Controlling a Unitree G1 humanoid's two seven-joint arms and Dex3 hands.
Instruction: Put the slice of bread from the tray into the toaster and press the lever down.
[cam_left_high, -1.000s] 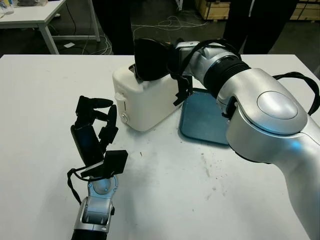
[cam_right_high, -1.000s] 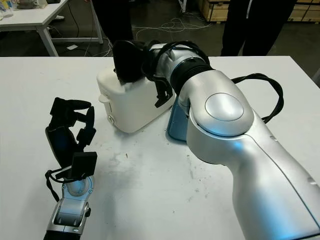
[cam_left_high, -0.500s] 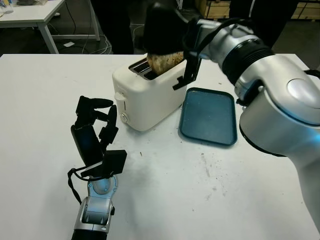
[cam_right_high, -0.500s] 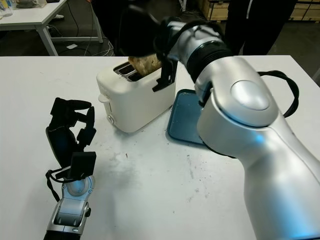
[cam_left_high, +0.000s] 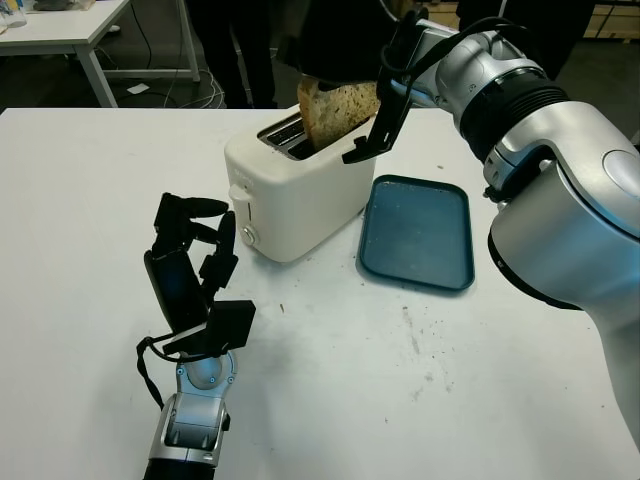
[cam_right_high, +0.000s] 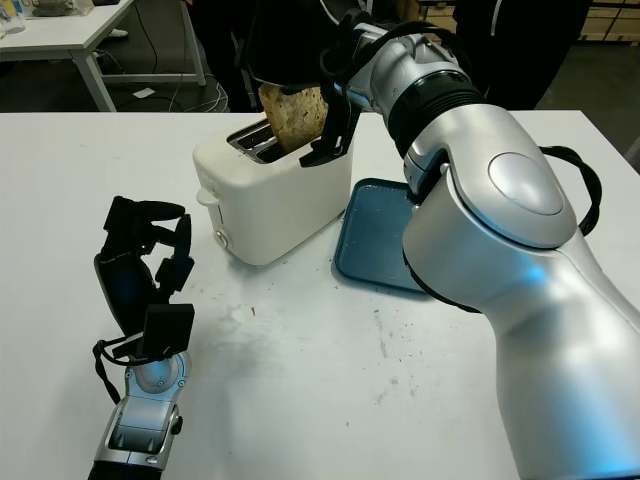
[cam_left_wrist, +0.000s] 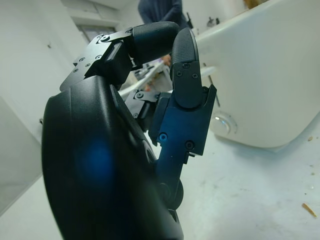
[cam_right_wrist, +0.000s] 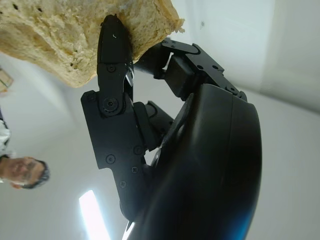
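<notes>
The right hand (cam_left_high: 335, 35) is gripping one slice of bread (cam_left_high: 338, 108) by its top edge, with the fingers (cam_right_wrist: 114, 47) pressing into the crust. The slice is hanging upright beneath that hand, directly over the slots of the one white toaster (cam_left_high: 290, 195), and its bottom edge is sitting at the slot opening; how far it is going in cannot be told. The toaster's lever (cam_left_high: 238, 195) is sticking out of the end wall that is facing the left hand, with a round knob (cam_left_high: 248, 236) just under it. One blue tray (cam_left_high: 418, 232) is lying on the white table (cam_left_high: 400, 400), below the right forearm and just beside the toaster, with nothing on it. The left hand (cam_left_high: 190, 265) is standing upright near the toaster's lever end, apart from it, holding nothing, its fingers (cam_left_wrist: 182, 62) curling forward at the tips.
</notes>
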